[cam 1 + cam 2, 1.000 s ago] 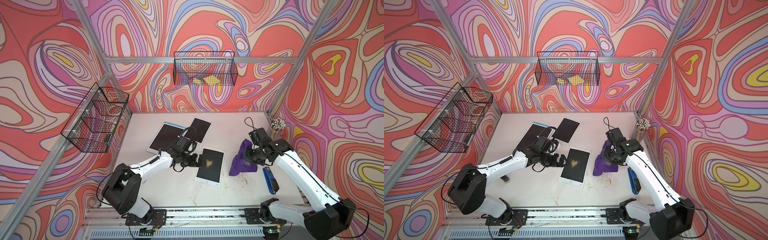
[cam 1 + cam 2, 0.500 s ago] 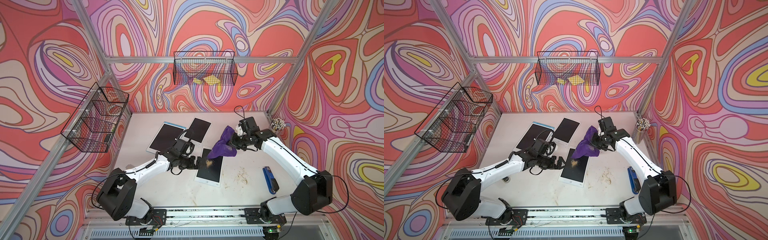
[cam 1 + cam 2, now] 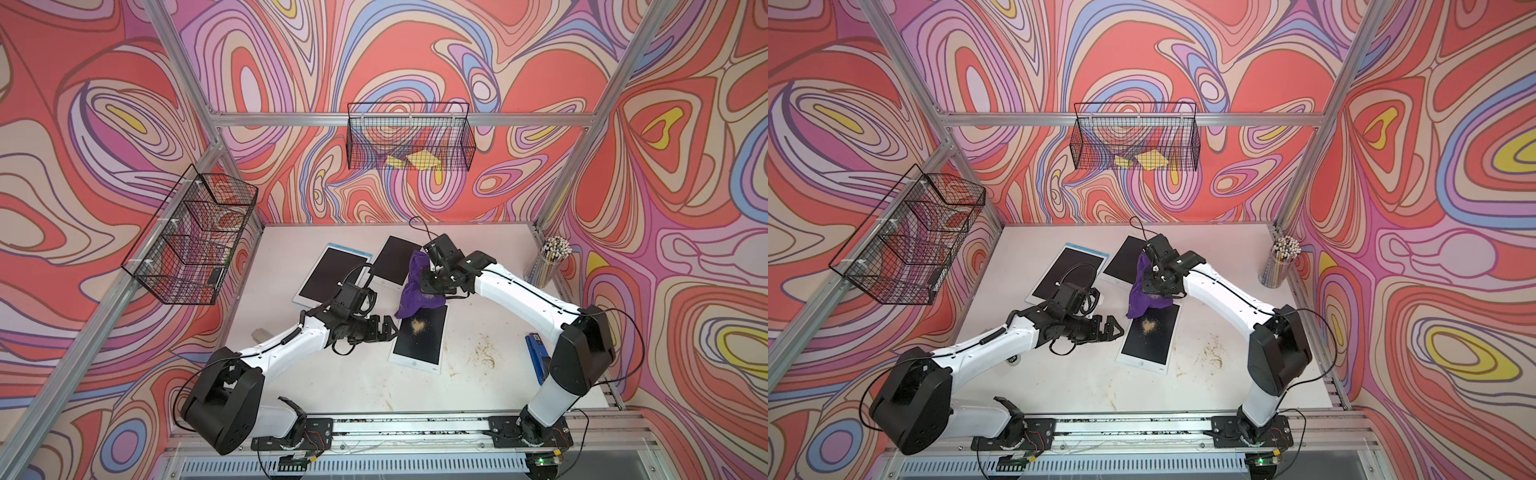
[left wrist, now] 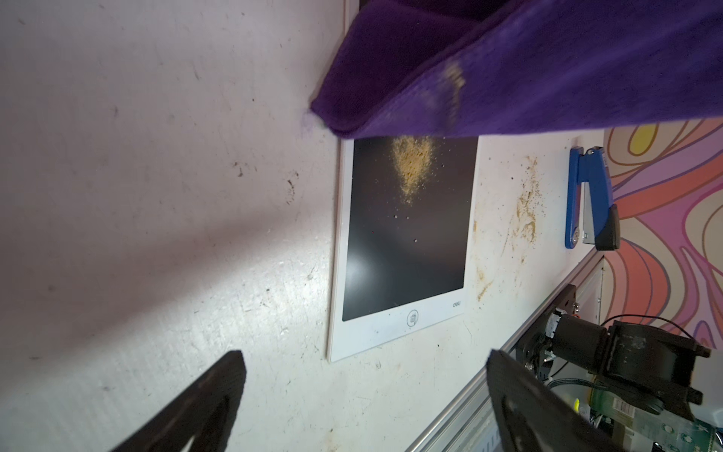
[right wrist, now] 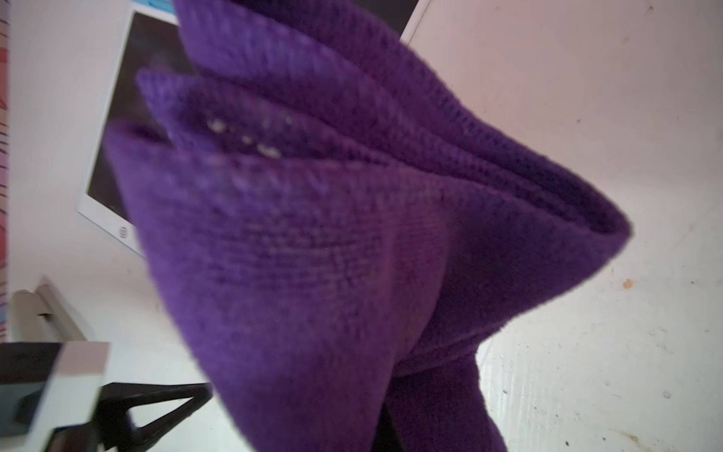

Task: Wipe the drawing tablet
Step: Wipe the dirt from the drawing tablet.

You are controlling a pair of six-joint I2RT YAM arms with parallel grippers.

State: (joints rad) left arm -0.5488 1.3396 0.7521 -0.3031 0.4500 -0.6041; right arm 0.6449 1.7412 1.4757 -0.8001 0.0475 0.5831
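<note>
The drawing tablet (image 3: 420, 347) lies flat at the table's middle, white-framed with a dark screen, and is seen in both top views (image 3: 1148, 345) and the left wrist view (image 4: 407, 242). A patch of yellow powder (image 4: 412, 164) sits on the far half of the screen. My right gripper (image 3: 432, 289) is shut on a purple cloth (image 3: 413, 291), which hangs over the tablet's far end and fills the right wrist view (image 5: 332, 235). My left gripper (image 3: 392, 328) stands open and empty beside the tablet's left edge, low over the table (image 4: 364, 391).
Two more dark-screened tablets (image 3: 332, 274) (image 3: 395, 259) lie behind the left arm. A blue stapler (image 3: 536, 357) lies at the right edge, near powder smears (image 3: 482, 357) on the table. A pencil cup (image 3: 550, 262) stands at the back right. Wire baskets (image 3: 409, 141) (image 3: 195, 241) hang on the walls.
My right arm has carried the purple cloth from the table's right side leftward and farther back, to the tablet's far end. The left gripper has barely shifted and stays open.
</note>
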